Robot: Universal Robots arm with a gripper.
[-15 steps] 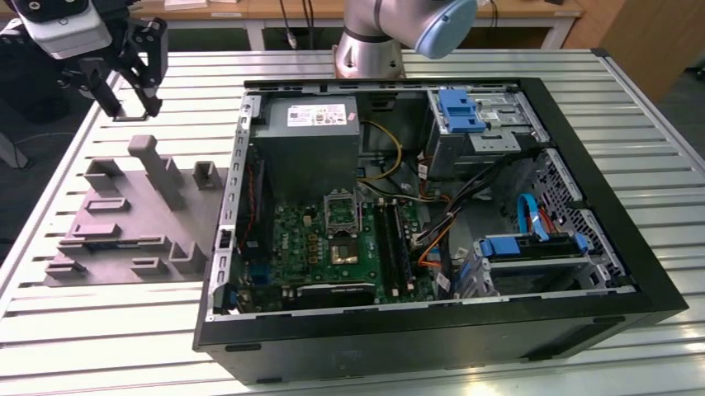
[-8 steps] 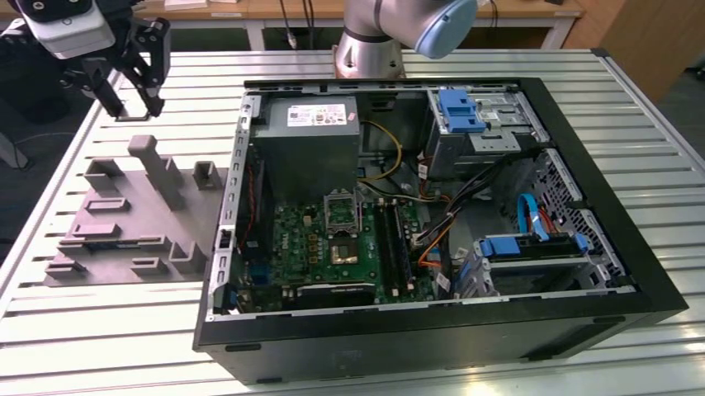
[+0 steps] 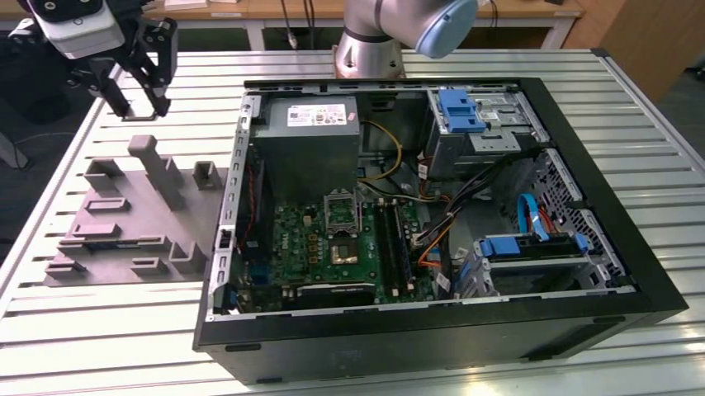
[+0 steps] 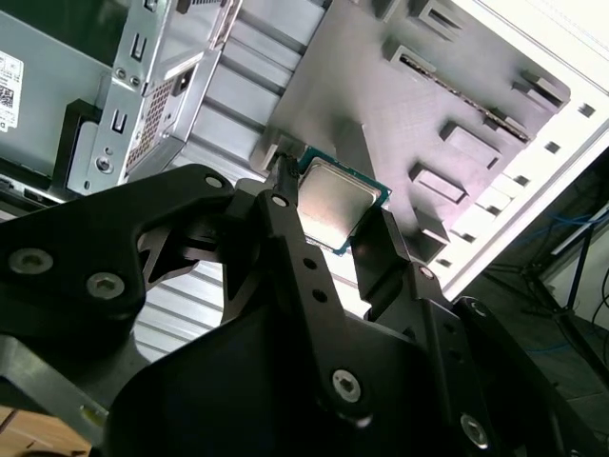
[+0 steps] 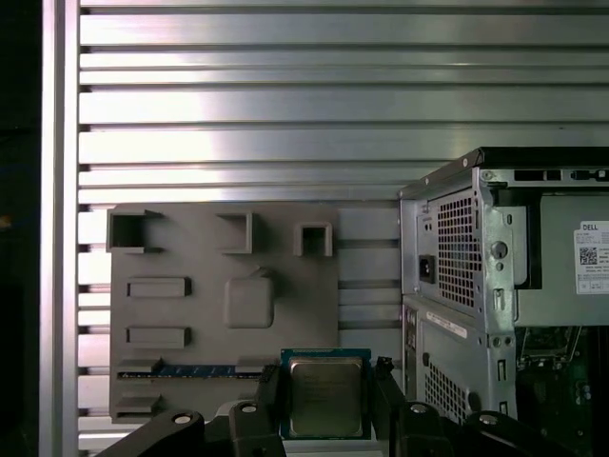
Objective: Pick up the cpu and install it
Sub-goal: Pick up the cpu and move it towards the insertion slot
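Note:
In both wrist views my gripper [image 5: 326,381] is shut on the cpu [image 5: 325,395], a small square chip with a silvery top and a thin rim, clamped at two opposite edges by the black fingers [image 5: 269,383]. The second wrist view has the cpu [image 4: 333,205] held in the gripper [image 4: 331,208] above the grey fixture plate [image 4: 400,105]. Seen from the exterior view, the gripper [image 3: 141,107] hangs high over the plate [image 3: 121,231], to the left of the open computer case [image 3: 441,330]. On the green motherboard lies the metal-framed socket [image 3: 342,210].
The case holds a grey power supply [image 3: 314,140], cables and blue drive brackets [image 3: 461,111]. The fixture plate [image 5: 219,314] carries raised blocks and a memory stick [image 5: 195,371]. All stands on a slatted metal table [image 3: 650,148]. The arm's base [image 3: 369,49] is behind the case.

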